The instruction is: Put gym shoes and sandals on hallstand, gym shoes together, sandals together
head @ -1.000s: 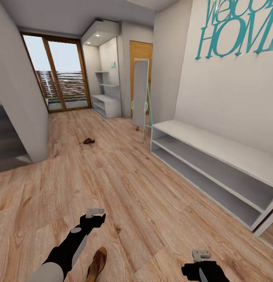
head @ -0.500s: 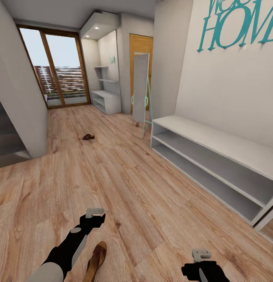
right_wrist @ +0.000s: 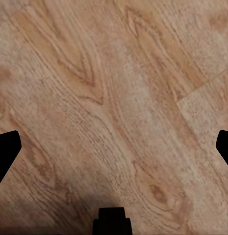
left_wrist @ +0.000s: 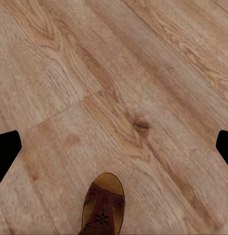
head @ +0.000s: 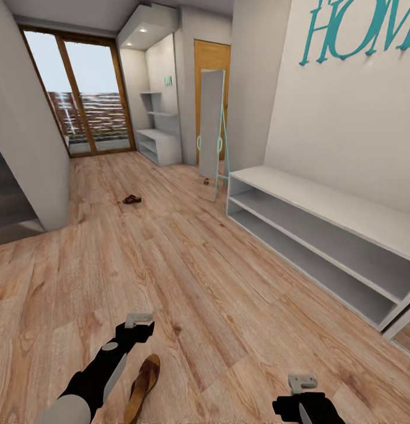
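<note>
One dark brown sandal [head: 142,386] lies on the corridor floor [head: 187,277] just below my left arm; its toe end [left_wrist: 104,203] shows in the left wrist view. The other sandal [head: 132,199] lies far ahead, mid-corridor. The pale-grey hallstand [head: 160,147] stands at the far end by the glass door. My left gripper [head: 138,321] [left_wrist: 114,147] hovers open above the floor, just ahead of the near sandal. My right gripper [head: 302,381] [right_wrist: 114,149] is open over bare planks. The gym shoes are out of view.
A low white two-shelf bench [head: 322,232] runs along the right wall under teal lettering [head: 357,29]. A leaning mirror [head: 211,132] stands beyond it, with a small brown object [head: 206,182] at its foot. A grey wall corner [head: 28,159] juts in at left.
The whole head view has shifted, with far things sliding up the picture: the camera moved. The right arm holds the same pose, the left arm has shifted slightly to the left, and the near sandal stays beside the left arm.
</note>
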You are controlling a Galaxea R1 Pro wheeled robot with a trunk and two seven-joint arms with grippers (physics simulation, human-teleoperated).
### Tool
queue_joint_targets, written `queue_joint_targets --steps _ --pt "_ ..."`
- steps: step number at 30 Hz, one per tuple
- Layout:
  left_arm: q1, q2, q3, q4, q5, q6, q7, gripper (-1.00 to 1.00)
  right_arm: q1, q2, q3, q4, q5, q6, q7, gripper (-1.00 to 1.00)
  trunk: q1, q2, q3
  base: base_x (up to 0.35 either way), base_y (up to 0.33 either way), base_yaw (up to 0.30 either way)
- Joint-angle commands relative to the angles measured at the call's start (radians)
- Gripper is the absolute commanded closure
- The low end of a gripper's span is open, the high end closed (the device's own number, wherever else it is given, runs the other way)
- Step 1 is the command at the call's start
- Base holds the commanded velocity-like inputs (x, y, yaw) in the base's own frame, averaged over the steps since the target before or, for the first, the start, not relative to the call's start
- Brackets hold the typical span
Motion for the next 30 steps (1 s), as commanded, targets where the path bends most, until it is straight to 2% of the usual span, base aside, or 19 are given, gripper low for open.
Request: queue_joint_targets --steps 1,9,15,23,30 --pt "0.000 0.001 -0.001 -0.002 -0.001 0.005 -0.003 -1.00 0.000 0.000 -0.001 -0.002 -0.001 0.005 0.000 -1.00 0.004 -0.008 -0.006 0.000 0.000 0.000" --pt "0.000 0.005 -0.002 0.010 -0.039 0.002 -0.003 -1.00 0.000 0.000 -0.001 -0.002 -0.001 0.005 0.000 -1.00 0.034 -0.064 -0.044 0.000 0.000 0.000" --pt "0.000 0.005 -0.002 0.041 -0.045 -0.056 -0.003 -1.00 0.000 0.000 -0.001 -0.002 -0.002 0.005 0.000 -1.00 0.057 -0.106 -0.073 0.000 0.000 0.000" --pt "0.000 0.005 -0.002 0.050 -0.079 -0.070 -0.003 -1.00 0.000 0.000 -0.001 -0.002 -0.001 0.005 0.000 -1.00 0.088 -0.162 -0.111 0.000 0.000 0.000" --pt "0.000 0.007 -0.001 0.061 -0.088 -0.072 -0.003 -1.00 0.000 0.000 -0.001 -0.002 -0.001 0.005 0.000 -1.00 0.115 -0.211 -0.145 0.000 0.000 0.000"
